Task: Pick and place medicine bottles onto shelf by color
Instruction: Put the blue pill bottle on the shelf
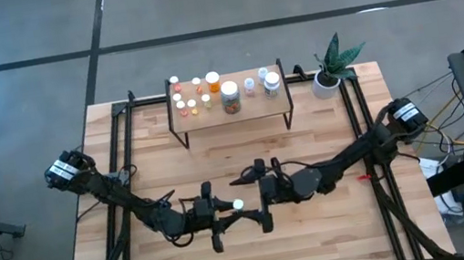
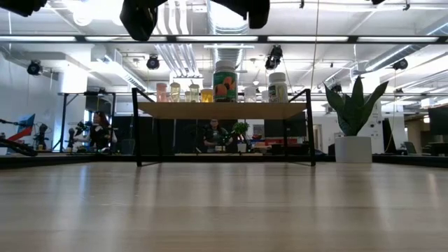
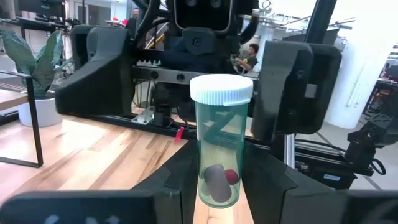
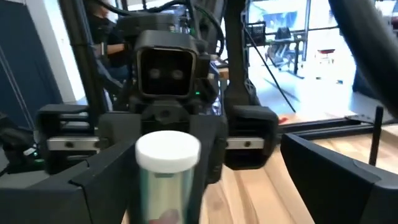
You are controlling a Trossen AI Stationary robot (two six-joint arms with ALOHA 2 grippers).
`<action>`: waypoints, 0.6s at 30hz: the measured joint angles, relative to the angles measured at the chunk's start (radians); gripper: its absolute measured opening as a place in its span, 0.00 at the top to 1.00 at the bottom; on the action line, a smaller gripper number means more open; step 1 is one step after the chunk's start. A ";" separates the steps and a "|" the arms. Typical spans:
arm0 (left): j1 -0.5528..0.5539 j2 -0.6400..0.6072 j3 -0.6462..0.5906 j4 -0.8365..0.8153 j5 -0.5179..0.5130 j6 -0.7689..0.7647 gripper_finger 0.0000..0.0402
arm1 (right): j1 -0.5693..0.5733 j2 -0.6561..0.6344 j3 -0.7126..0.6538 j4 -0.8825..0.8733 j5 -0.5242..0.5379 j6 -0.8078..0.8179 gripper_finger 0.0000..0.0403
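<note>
A clear green medicine bottle (image 3: 217,149) with a white cap (image 1: 238,205) and a few pills inside stands upright in my left gripper (image 1: 228,210), above the table's near middle. My right gripper (image 1: 252,203) faces it from the right, wide open. Its two fingers (image 3: 102,68) stand on either side of the bottle (image 4: 166,177) without touching it. Several more medicine bottles (image 1: 229,95) stand on the shelf (image 1: 230,114) at the table's far side. My left gripper pinches the bottle's lower body (image 3: 203,186) between its two fingers (image 3: 180,180). The fingers come level from the table's left. The bottle stands upright with its cap up, lifted clear of the table.
A white pot with a green plant (image 1: 328,79) stands at the far right, beside the shelf. Bare wooden tabletop (image 1: 235,152) lies between the grippers and the shelf. People and equipment show in the room beyond the table.
</note>
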 joint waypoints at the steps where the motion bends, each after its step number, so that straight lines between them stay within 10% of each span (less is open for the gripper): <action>1: 0.000 0.000 0.000 0.000 0.000 0.000 0.78 | -0.005 0.000 0.000 0.000 -0.016 0.009 0.08; 18: 0.000 0.000 -0.003 0.000 0.000 0.000 0.78 | -0.017 0.000 0.000 0.003 -0.069 0.040 0.27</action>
